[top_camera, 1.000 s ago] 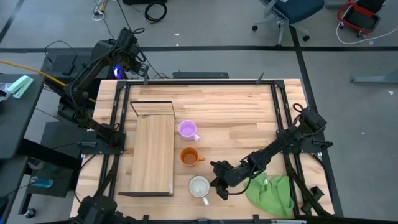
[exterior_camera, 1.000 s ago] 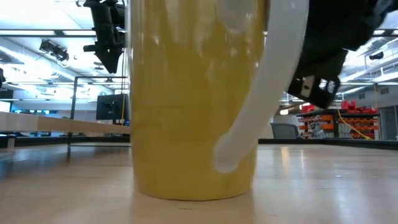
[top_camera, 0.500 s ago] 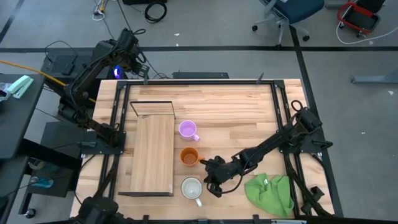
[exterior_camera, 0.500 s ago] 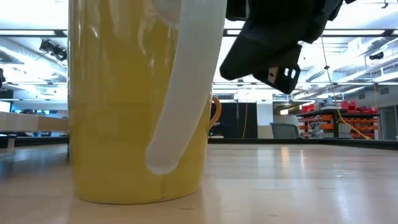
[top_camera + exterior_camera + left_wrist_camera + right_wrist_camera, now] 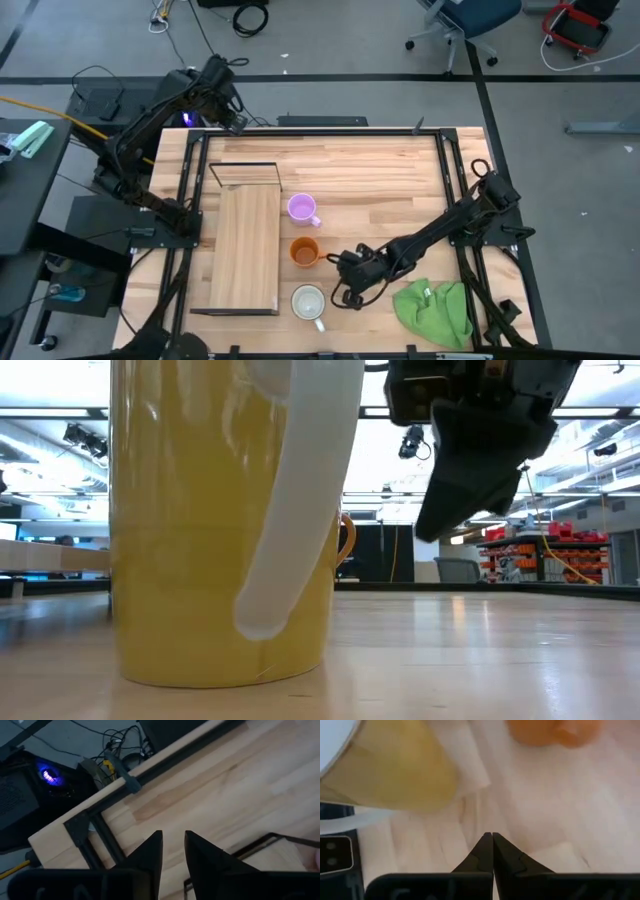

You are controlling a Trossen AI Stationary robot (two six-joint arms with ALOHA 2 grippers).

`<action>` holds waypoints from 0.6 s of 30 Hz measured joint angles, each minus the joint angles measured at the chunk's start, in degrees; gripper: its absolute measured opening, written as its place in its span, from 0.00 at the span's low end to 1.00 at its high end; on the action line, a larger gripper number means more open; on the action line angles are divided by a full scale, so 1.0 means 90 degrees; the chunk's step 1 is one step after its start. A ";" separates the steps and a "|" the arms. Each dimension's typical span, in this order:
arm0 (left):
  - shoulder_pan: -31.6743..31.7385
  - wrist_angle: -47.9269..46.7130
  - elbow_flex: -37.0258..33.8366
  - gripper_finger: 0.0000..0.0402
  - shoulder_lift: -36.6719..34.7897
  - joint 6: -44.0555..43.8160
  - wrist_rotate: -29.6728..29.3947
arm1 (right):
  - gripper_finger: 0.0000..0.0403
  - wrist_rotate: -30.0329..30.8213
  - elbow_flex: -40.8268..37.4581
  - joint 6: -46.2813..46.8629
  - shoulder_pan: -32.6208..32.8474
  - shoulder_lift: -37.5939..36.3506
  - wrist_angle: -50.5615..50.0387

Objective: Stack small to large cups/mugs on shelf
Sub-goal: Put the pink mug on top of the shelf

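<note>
Right gripper (image 5: 345,292) low over the butcher-block tabletop (image 5: 380,190), fingers pressed together on nothing, tips just beside the large mug with a white rim and handle and yellowish wall (image 5: 308,303). That mug stands upright near the front edge, close to the corner of the long light-wood shelf board with its thin black wire frame (image 5: 245,248). Small orange mug (image 5: 303,252) next up the row, light purple mug (image 5: 302,208) beyond it; all three on the table, none on the shelf yet. Crumpled green cloth (image 5: 435,310) lies off to the right of the gripper.

Left gripper (image 5: 172,851) is moving over the far left corner of the table, fingers a little apart, empty.

My read: the shut right gripper has nudged the big mug, the base of the stack, to the left and is now moving off it. I'd open the right fingers first, then straddle the wall or handle (image 5: 300,500) squarely. Approach from the handle side, keep clear of the orange mug, lift straight before swinging to the shelf.
</note>
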 joint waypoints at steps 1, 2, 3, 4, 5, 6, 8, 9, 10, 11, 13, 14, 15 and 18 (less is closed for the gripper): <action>-0.0106 -0.0004 0.0000 0.23 0.0000 -0.0044 0.0000 | 0.01 0.0099 0.0000 0.0040 0.0000 -0.0082 -0.0217; -0.0200 -0.0002 0.0000 0.23 0.0000 -0.0102 0.0000 | 0.01 0.0196 0.0000 0.0068 0.0002 -0.0177 -0.0371; -0.0294 0.0000 0.0000 0.22 0.0000 -0.0117 0.0000 | 0.01 0.0327 0.0000 0.0080 0.0010 -0.0283 -0.0513; -0.0413 -0.0001 0.0000 0.22 0.0000 -0.0123 0.0001 | 0.01 0.0459 0.0000 0.0083 0.0010 -0.0399 -0.0691; -0.0524 0.0002 0.0000 0.22 -0.0006 -0.0137 0.0000 | 0.01 0.0595 0.0000 0.0081 0.0013 -0.0538 -0.0848; -0.0639 0.0005 0.0000 0.21 -0.0007 -0.0155 0.0000 | 0.01 0.0708 0.0000 0.0082 0.0023 -0.0676 -0.0988; -0.0886 0.0005 0.0000 0.21 -0.0007 -0.0267 0.0002 | 0.01 0.0990 0.0000 0.0081 0.0027 -0.0963 -0.1301; -0.1017 0.0005 0.0000 0.21 -0.0007 -0.0292 0.0001 | 0.01 0.1147 0.0000 0.0083 0.0038 -0.1102 -0.1486; -0.1152 0.0007 0.0000 0.21 -0.0007 -0.0296 0.0002 | 0.01 0.1284 0.0000 0.0079 0.0047 -0.1232 -0.1579; -0.1298 0.0006 0.0000 0.21 -0.0008 -0.0291 0.0008 | 0.01 0.1435 0.0000 0.0069 0.0052 -0.1368 -0.1714; -0.1579 0.0012 0.0000 0.21 -0.0012 -0.0288 0.0147 | 0.02 0.1648 0.0000 0.0067 0.0056 -0.1622 -0.1993; -0.1713 0.0026 0.0000 0.21 -0.0012 -0.0286 0.0302 | 0.02 0.1735 0.0000 0.0063 0.0056 -0.1727 -0.2075; -0.1861 0.0045 0.0000 0.21 -0.0012 -0.0288 0.0516 | 0.02 0.1836 0.0000 0.0061 0.0056 -0.1834 -0.2177; -0.2306 0.0200 0.0000 0.22 -0.0012 -0.0287 0.1247 | 0.02 0.2167 0.0000 0.0033 0.0051 -0.2072 -0.2337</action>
